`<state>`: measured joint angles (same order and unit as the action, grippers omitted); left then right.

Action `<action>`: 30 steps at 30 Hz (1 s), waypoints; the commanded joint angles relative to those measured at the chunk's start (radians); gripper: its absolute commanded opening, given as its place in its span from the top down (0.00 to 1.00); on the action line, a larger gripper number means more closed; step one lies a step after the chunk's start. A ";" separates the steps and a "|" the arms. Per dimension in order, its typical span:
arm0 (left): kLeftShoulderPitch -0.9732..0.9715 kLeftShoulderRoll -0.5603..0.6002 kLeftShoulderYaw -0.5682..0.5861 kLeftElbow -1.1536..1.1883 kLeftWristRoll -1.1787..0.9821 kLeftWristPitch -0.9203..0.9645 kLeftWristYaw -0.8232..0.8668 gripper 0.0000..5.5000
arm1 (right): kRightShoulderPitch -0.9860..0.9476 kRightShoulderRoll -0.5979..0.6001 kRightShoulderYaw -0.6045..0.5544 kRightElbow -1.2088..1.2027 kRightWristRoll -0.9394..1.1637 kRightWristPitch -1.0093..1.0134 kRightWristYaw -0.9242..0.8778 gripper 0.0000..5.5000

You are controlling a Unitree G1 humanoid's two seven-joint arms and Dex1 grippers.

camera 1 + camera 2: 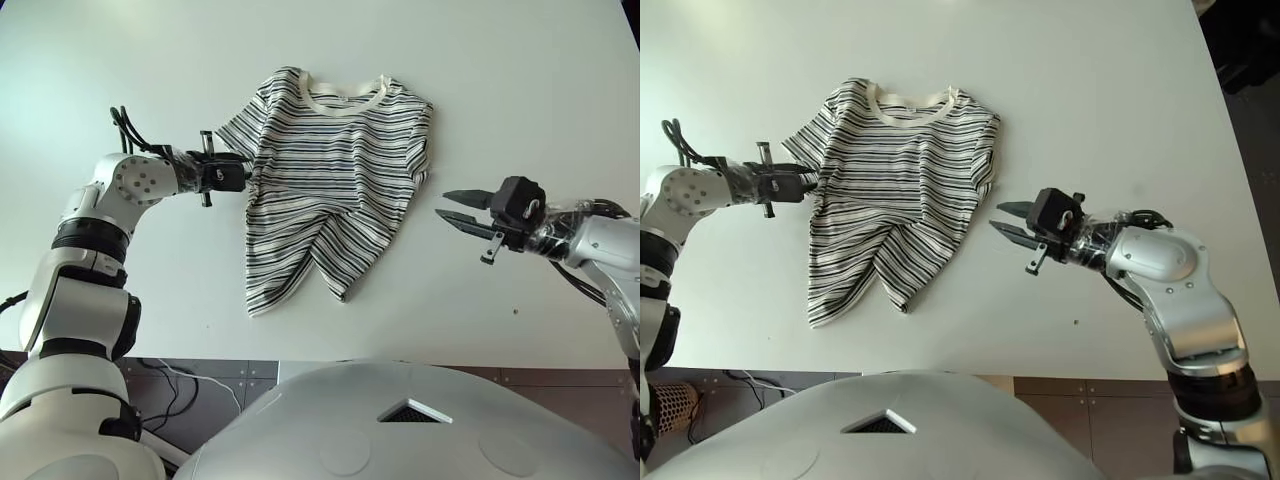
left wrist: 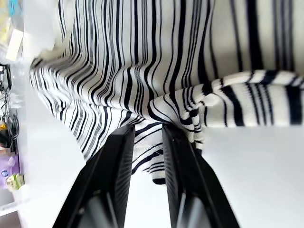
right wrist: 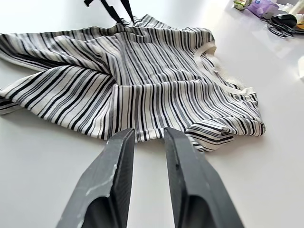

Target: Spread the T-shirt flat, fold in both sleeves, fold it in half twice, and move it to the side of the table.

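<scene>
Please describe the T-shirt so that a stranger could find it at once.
On the white table, look between the left gripper and the right gripper. The T-shirt lies there, rumpled: unlike them it is cloth, with dark stripes and a cream collar.

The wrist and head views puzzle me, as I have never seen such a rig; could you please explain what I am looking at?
This is a humanoid robot with two arms, each ending in a two-finger gripper. The two wide pictures come from the camera pair on its head, looking down over the arms at a white table. The two close pictures come from cameras on the wrists; the dark prongs there are that arm's own fingers. On the table lies a striped T-shirt, collar away from the robot, its lower part bunched, so not yet flat. The left gripper is at the shirt's edge below a sleeve, fingers apart with cloth at their tips. The right gripper hovers open beside the opposite edge, apart from it. Neither appears to hold anything.
</scene>
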<state>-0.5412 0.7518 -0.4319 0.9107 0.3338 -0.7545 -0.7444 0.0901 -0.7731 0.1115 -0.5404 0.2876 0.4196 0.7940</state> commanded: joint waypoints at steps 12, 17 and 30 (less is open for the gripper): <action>0.126 -0.036 0.185 -0.575 -0.315 0.334 -0.160 0.81 | -0.143 0.294 0.328 0.136 0.092 0.130 0.039 0.80; 0.154 -0.044 0.200 -0.708 -0.358 0.426 -0.179 0.81 | -0.112 0.280 0.383 0.202 0.038 0.097 0.045 0.80; 0.250 -0.029 0.228 -0.914 -0.399 0.518 -0.209 0.81 | 0.053 0.100 0.362 0.246 -0.060 0.078 0.074 0.80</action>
<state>-0.3168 0.7088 -0.2221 0.0267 -0.0667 -0.2454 -0.9529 0.0564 -0.5703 0.4944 -0.2822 0.2464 0.4515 0.8541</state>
